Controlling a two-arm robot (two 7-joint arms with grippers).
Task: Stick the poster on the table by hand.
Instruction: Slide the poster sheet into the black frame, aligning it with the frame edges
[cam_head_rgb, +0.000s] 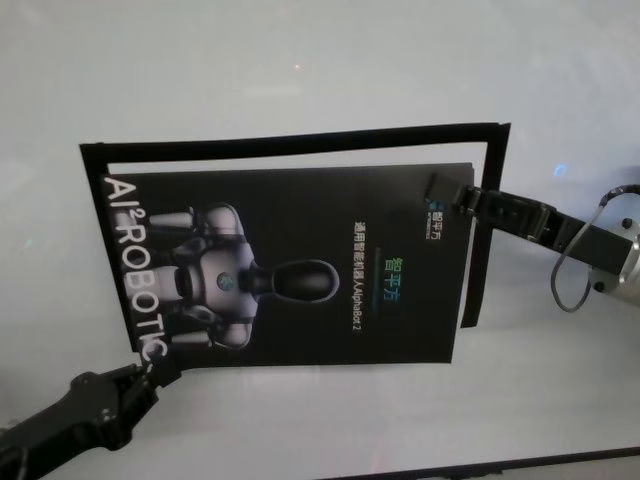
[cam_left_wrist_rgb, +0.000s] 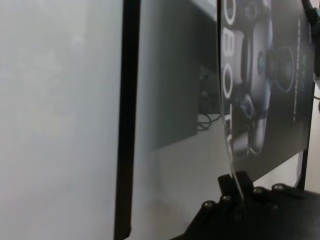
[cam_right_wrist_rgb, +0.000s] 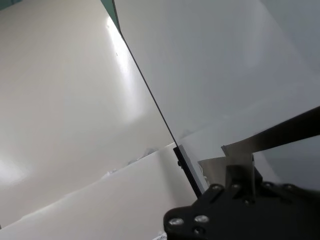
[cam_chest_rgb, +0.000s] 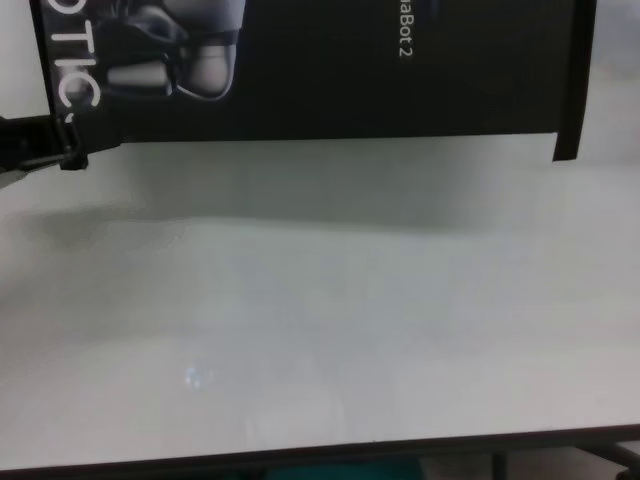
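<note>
One poster (cam_head_rgb: 300, 265), one table (cam_head_rgb: 300, 60), two grippers.

A lab or demo bench — bare white table (cam_head_rgb: 300, 60), robot-brand poster (cam_head_rgb: 300, 270).

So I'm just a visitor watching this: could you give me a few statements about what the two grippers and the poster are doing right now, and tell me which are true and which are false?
1. Both grippers hold the poster. True: the left gripper pinches its near left corner, the right gripper its far right corner.
2. The poster shows a red car. False: it shows a grey-white robot with white lettering.
3. The poster lies flat on the table. False: the chest view shows it raised, casting a shadow below.
4. Narrow black strips frame the poster's far and right sides. True.
5. The table is dark wood. False: it is plain white.
</note>
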